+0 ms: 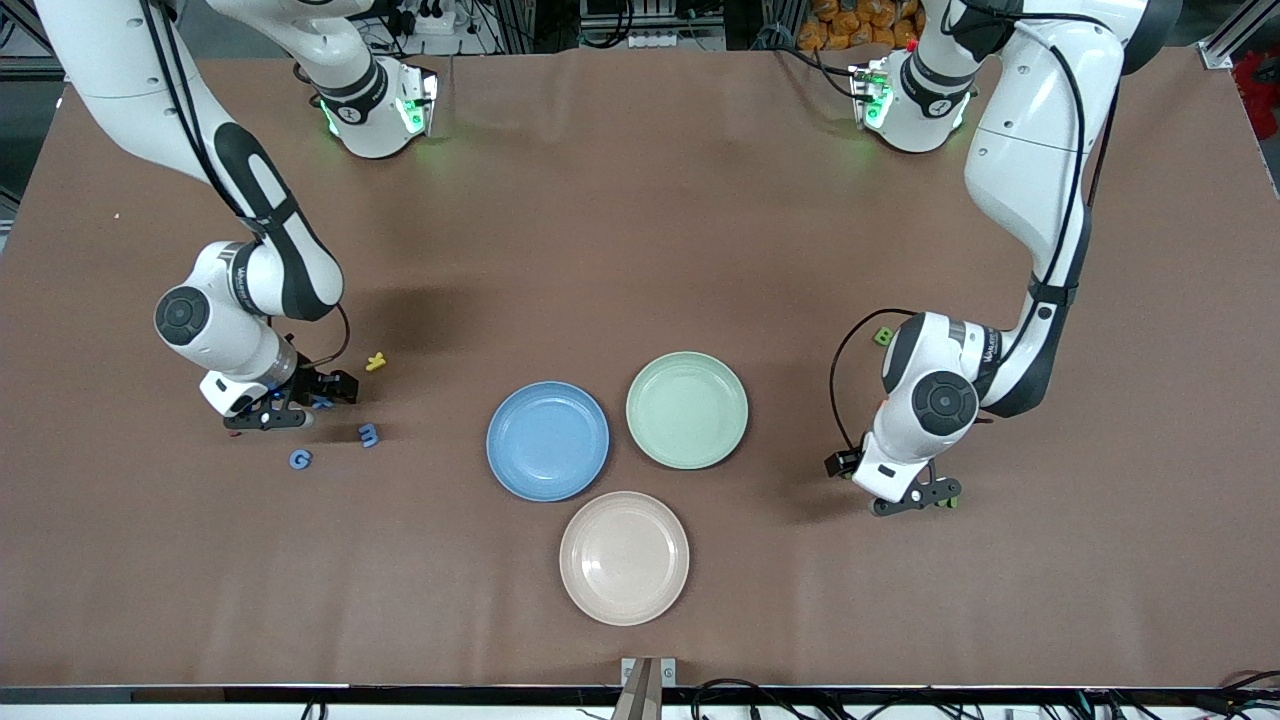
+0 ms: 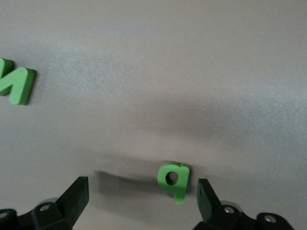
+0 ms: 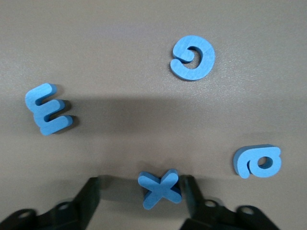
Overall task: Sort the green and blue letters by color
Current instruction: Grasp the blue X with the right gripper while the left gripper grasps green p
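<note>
Blue X (image 3: 160, 189) sits between the right gripper's (image 1: 283, 411) spread fingers; left gripper (image 1: 915, 497), also spread, straddles green q (image 2: 173, 179).

This is a robotics lab. Two white robot arms with black joints stand on a wide surface covered with a plain brown cloth (image 1: 640, 200), and green lights shine at their bases. Along the edge by the bases there are aluminium frame bars (image 1: 1235, 35), black cables and a power strip (image 1: 430, 18). More cables (image 1: 760, 690) hang at the edge nearest to the front camera.
</note>
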Tool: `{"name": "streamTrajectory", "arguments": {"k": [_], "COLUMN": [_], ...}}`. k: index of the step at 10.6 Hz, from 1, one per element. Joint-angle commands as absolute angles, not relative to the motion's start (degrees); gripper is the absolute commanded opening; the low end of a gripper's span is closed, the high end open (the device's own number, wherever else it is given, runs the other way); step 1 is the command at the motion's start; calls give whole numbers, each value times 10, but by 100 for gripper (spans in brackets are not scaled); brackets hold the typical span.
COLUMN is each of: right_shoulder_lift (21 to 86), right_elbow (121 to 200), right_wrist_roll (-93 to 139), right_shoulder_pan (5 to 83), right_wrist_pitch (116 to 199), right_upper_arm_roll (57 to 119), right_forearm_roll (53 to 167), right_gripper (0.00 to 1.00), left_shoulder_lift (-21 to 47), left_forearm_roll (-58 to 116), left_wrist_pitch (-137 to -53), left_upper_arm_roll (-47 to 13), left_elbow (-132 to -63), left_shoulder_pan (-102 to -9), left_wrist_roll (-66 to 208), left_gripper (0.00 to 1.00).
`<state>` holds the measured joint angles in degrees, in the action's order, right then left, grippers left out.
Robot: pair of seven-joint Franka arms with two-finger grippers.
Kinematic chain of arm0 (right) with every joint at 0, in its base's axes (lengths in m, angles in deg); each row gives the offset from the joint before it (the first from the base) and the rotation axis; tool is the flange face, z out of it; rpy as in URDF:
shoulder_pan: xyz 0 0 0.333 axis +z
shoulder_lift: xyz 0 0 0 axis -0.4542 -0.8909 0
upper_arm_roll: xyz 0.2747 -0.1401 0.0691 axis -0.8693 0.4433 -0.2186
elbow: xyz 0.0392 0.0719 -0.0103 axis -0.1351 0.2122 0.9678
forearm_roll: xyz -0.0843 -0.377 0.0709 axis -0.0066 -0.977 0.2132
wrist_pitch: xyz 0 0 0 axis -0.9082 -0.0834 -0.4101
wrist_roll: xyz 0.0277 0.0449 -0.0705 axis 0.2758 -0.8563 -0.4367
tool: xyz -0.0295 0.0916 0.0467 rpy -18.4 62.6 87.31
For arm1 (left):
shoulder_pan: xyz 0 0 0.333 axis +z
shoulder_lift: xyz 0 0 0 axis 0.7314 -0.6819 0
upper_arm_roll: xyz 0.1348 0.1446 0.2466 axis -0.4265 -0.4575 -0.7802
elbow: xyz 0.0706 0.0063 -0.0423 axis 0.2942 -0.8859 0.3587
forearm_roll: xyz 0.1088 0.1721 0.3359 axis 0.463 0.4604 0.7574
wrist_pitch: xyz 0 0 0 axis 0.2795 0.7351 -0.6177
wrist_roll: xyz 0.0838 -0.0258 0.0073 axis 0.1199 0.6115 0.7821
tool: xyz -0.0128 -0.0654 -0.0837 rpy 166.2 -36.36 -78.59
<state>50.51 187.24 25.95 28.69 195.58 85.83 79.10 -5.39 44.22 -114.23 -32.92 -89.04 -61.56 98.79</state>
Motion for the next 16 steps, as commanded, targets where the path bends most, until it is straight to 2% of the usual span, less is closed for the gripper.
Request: {"name": "streamTrajectory", "arguments": {"k": [1,8,12,16], "right_shoulder_lift": [496,500,538,548], "right_elbow": [1868,1854,1804,1728], "right_wrist_roll": [268,266,252,128], "right_shoulder_pan": [284,281,293,353], "right_wrist_pitch": [1963,1953,1833,1742], "right_upper_arm_roll": [857,857,857,857], "right_forearm_roll": [807,807,807,801], "right_gripper": [58,20,19,19], "left_shoulder_lift": [-76,-77,-79,-80], "left_forearm_roll": [451,448,449,449], "left_wrist_pitch": [-1146,-1146,-1150,-1156], "left_upper_arm_roll": [-332,-331,-331,-331], "left_elbow": [-870,-868,-868,-867], "left_shoulder_pan": [-627,-629,-628,-622], "left_wrist_roll": [996,998,994,986], "left_gripper": [100,100,100,100]}}
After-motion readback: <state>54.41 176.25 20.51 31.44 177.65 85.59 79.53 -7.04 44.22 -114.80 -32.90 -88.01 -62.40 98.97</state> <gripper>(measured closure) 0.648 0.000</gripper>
